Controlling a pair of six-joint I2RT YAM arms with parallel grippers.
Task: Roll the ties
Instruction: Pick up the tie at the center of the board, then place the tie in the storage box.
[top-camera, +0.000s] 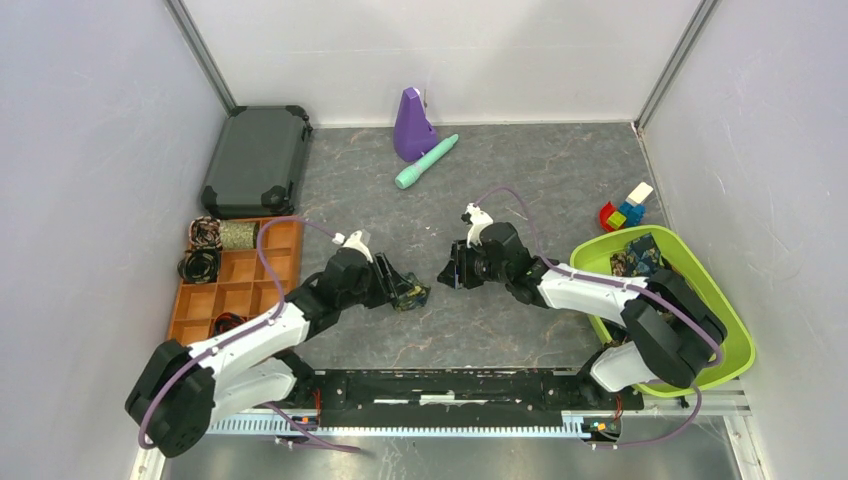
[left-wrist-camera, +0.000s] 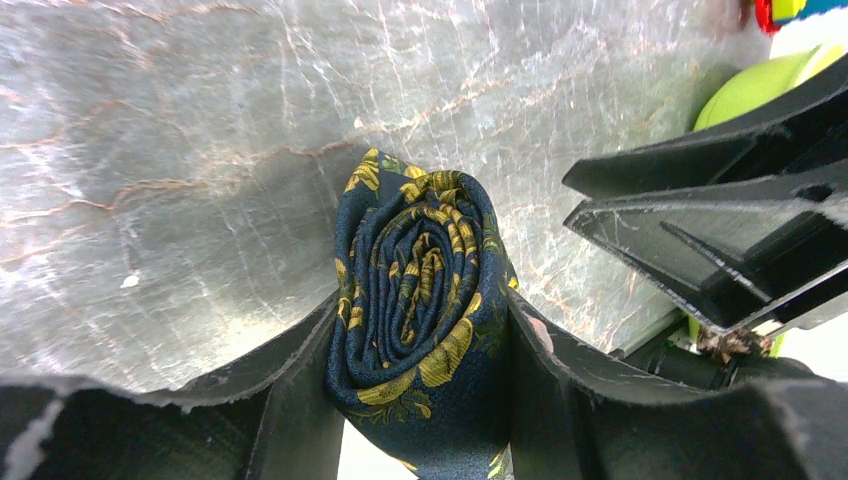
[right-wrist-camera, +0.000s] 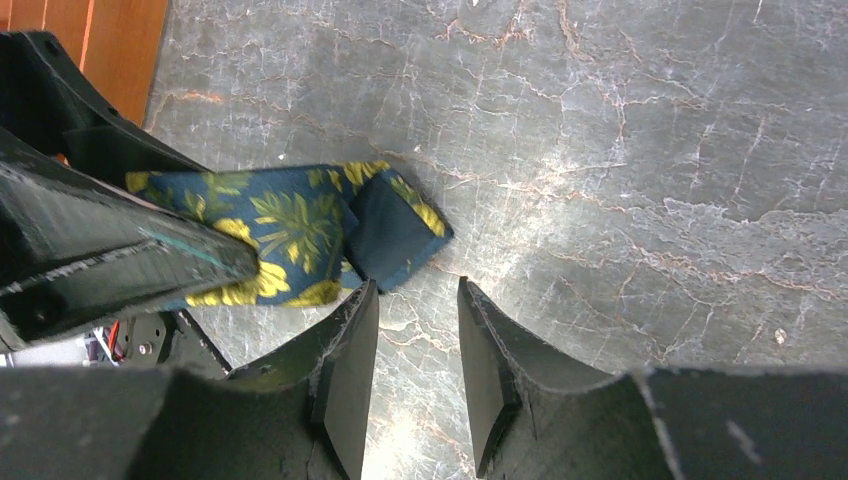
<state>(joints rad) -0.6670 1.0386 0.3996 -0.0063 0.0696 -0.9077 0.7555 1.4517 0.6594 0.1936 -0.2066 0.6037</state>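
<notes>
Horizontally, left gripper (top-camera: 408, 293) clamps the rolled tie (left-wrist-camera: 420, 260) (navy, gold-flowered); right gripper (right-wrist-camera: 415, 290), facing it, stands parted.

Dark case (top-camera: 257, 160) back left, orange tray (top-camera: 283, 238) just in front of it. Purple stand (top-camera: 411, 125), maybe a metronome, beside teal cylinder (top-camera: 427, 162). Toy blocks (top-camera: 626, 209) near green bin (top-camera: 735, 335).

Above the black base rail (top-camera: 450, 385), my white-shelled, black-jointed arms (top-camera: 250, 335) trail purple cables (top-camera: 263, 255) and end in a black left gripper (top-camera: 410, 293) and right gripper (top-camera: 447, 272).
</notes>
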